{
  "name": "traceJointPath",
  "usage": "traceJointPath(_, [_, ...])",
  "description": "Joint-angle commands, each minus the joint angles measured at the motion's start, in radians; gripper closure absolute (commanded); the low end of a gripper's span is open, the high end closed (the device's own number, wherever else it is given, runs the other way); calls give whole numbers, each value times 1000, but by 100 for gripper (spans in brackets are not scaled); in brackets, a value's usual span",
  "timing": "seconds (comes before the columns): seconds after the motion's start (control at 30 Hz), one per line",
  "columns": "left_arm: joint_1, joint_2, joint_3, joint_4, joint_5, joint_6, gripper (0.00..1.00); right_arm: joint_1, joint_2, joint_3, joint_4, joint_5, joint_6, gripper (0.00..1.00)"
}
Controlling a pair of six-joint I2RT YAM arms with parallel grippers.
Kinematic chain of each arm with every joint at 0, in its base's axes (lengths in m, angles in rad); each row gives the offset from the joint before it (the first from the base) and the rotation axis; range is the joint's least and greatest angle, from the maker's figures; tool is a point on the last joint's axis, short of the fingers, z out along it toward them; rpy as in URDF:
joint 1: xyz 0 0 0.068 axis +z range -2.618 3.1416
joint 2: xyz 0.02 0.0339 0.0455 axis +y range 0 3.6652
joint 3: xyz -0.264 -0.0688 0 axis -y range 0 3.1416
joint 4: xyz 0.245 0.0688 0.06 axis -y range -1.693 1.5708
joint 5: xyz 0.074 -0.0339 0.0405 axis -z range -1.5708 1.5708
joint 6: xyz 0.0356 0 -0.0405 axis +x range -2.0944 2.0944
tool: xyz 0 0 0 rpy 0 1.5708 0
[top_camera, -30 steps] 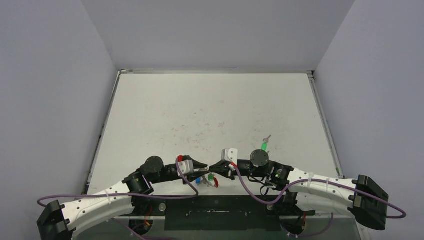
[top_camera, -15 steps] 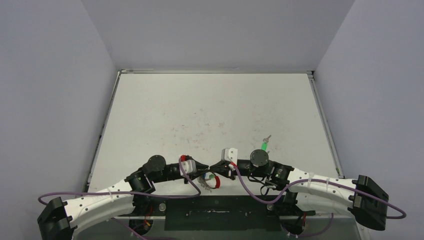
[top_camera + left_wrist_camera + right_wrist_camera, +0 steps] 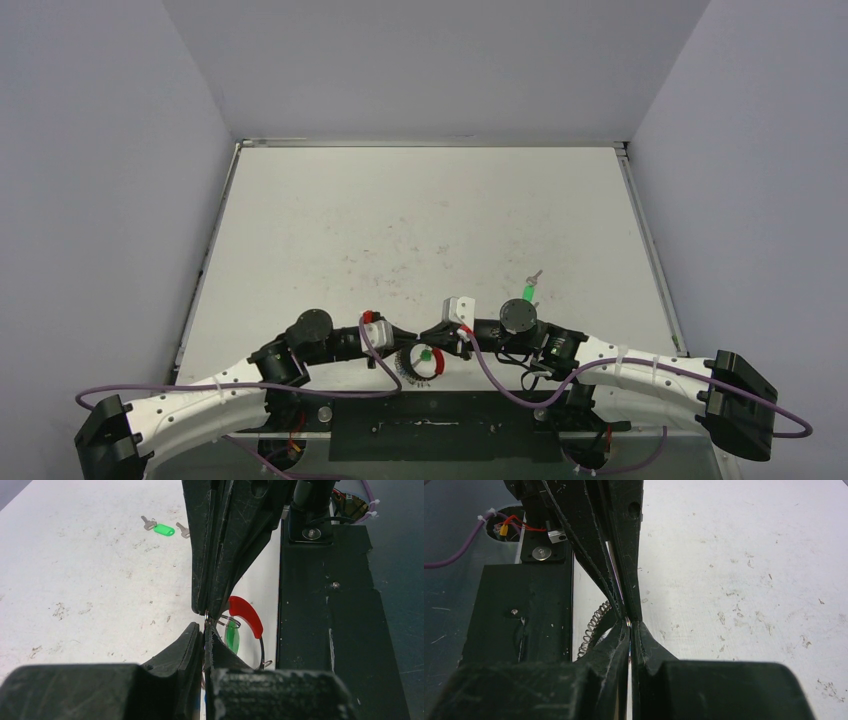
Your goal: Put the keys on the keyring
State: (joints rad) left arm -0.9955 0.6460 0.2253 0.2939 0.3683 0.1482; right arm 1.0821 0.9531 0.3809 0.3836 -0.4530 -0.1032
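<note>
The keyring (image 3: 438, 366), a grey spiral coil loop with a red section (image 3: 246, 615), hangs at the table's near edge between my two grippers. A green-headed key (image 3: 231, 636) hangs inside the loop. My left gripper (image 3: 408, 338) is shut, its tips (image 3: 205, 630) pinching the ring's thin wire. My right gripper (image 3: 428, 335) is shut tip to tip against it (image 3: 629, 625), with a bit of shiny wire between its pads and the coil (image 3: 594, 625) just to the left. A second green key (image 3: 528, 292) lies on the table to the right and also shows in the left wrist view (image 3: 164, 529).
A black base plate (image 3: 430, 425) runs along the near edge right under the ring, and shows in both wrist views (image 3: 325, 605) (image 3: 519, 610). The white table (image 3: 430, 230) stretches away behind, walled on three sides.
My left gripper has closed, and its tips meet the right gripper's. The ring has swung round and now hangs as a full loop below the tips; the blue key no longer shows.
</note>
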Motion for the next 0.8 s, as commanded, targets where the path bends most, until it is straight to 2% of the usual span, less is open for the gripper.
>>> traceJointPath(0.0, [-3, -12, 56, -30, -23, 26, 100, 3, -18, 13, 89, -14, 5, 100])
traceJointPath(0.2, [-3, -15, 69, -51, -44, 21, 100, 4, -21, 10, 80, 24, 10, 100])
traceJointPath(0.3, [-3, -15, 72, -62, -67, 15, 100, 3, -27, 9, 72, 50, 11, 82])
traceJointPath(0.43, [-3, -15, 70, -75, -86, 11, 100, 2, -50, 3, 71, 90, 14, 47])
traceJointPath(0.47, [-3, -15, 68, -76, -89, 11, 100, 1, -57, 2, 72, 98, 13, 42])
traceJointPath(0.57, [-3, -16, 68, -78, -90, 10, 100, 1, -78, -5, 68, 115, 14, 31])
traceJointPath(0.77, [-4, -13, 69, -79, -88, 10, 100, -5, -120, -23, 58, 167, 24, 18])
